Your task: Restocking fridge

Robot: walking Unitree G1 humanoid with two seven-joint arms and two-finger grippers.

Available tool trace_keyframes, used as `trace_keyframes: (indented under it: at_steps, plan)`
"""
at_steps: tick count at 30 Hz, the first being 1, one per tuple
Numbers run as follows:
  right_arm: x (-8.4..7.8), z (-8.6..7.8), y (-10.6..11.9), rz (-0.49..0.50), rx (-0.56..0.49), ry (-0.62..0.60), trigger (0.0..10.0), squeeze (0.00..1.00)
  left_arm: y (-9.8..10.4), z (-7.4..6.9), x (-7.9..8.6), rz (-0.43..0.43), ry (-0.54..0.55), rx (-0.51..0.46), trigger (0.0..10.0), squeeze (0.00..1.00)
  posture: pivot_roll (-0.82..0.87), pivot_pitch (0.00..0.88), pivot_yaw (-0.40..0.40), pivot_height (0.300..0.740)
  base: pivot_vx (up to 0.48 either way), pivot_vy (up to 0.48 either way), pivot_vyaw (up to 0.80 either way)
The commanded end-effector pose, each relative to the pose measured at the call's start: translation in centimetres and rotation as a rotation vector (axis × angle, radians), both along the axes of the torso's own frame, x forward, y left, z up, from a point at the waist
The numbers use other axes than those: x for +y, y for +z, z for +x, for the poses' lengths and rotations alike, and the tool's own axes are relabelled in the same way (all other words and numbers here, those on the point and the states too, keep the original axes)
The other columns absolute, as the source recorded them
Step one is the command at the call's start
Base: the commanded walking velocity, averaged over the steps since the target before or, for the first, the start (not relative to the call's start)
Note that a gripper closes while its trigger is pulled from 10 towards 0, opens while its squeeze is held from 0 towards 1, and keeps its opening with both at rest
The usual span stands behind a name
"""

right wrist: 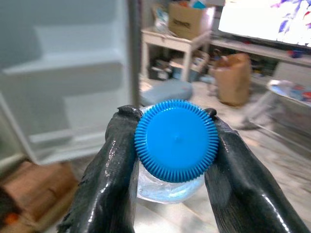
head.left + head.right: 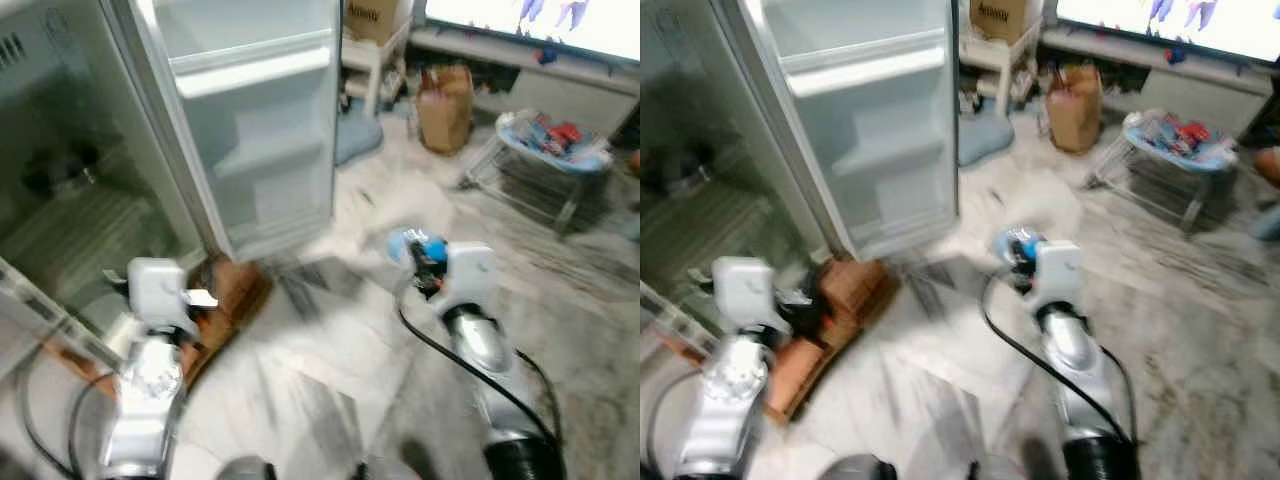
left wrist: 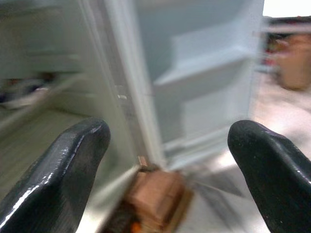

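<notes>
Carrying a plastic bottle (image 1: pixel 174 145), the right gripper (image 1: pixel 172 160) has its two black fingers (image 1: pixel 109 165) closed on the neck just under the cap (image 1: pixel 176 140), one finger on each side. The cap is bright blue with fine ribbing round its edge, and faces the wrist camera square on; below it a clear, pale, crinkled shoulder of the bottle bulges out between the jaws. I cannot tell whether it is full. If it is, it would hang heavy from so high a hold and could swing or slip through the smooth pads; the thin wall looks soft enough to dent under a squeeze lower down, so the stiff neck under the cap ring seems the safer place to grip.

From the head camera the bottle (image 2: pixel 408 246) sits at the tip of the right arm, held out over the marbled floor (image 2: pixel 330 370), well apart from the fridge (image 2: pixel 90 200).

The left gripper (image 3: pixel 167 174) is empty, its fingers spread wide, and beyond the gap between them stand the open fridge door (image 3: pixel 204 73) with its white door shelves (image 3: pixel 199 73) and, lower down, a brown cardboard box (image 3: pixel 158 196) on the floor at the foot of the door. The views are blurred.
</notes>
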State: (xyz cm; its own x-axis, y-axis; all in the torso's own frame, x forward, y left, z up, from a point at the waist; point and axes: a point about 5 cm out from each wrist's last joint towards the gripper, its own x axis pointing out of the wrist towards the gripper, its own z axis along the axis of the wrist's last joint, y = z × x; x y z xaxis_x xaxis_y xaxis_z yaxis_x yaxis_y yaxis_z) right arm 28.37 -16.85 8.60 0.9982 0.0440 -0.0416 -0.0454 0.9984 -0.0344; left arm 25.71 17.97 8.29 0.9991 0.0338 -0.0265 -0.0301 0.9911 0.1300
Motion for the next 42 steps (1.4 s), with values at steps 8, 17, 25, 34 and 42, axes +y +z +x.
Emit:
trace_keyframes:
  at_steps: [8, 17, 25, 34, 42]
  plan:
    - [0.48, 0.19, 0.46, 0.009, -0.032, -0.004, 10.0, 0.00, 0.40, -0.09, 0.08, 0.043, -0.036, -0.008, 10.0, 0.00, 0.07, 0.092, -0.052, 0.740, 0.000, 0.000, 0.00]
    - [0.36, 0.24, 0.50, 0.000, -0.037, -0.003, 10.0, 0.00, 0.47, -0.19, -0.05, 0.026, -0.055, -0.008, 10.0, 0.00, 0.06, 0.095, -0.048, 0.740, 0.000, 0.000, 0.00]
    - [0.38, 0.14, 0.56, -0.009, -0.044, -0.001, 10.0, 0.00, 0.47, -0.15, -0.10, 0.025, -0.061, -0.004, 10.0, 0.00, 0.06, 0.094, -0.045, 0.740, 0.000, 0.000, 0.26]
    - [-0.01, 0.22, 0.60, -0.006, -0.049, -0.023, 10.0, 0.00, 0.48, -0.05, -0.26, 0.021, -0.074, -0.005, 10.0, 0.00, 0.06, 0.093, -0.042, 0.740, 0.083, 0.000, 0.00]
    - [0.10, 0.18, 0.56, -0.006, -0.048, -0.007, 10.0, 0.00, 0.56, 0.07, -0.34, 0.020, -0.080, -0.011, 10.0, 0.00, 0.06, 0.090, -0.039, 0.740, 0.300, 0.000, 0.00]
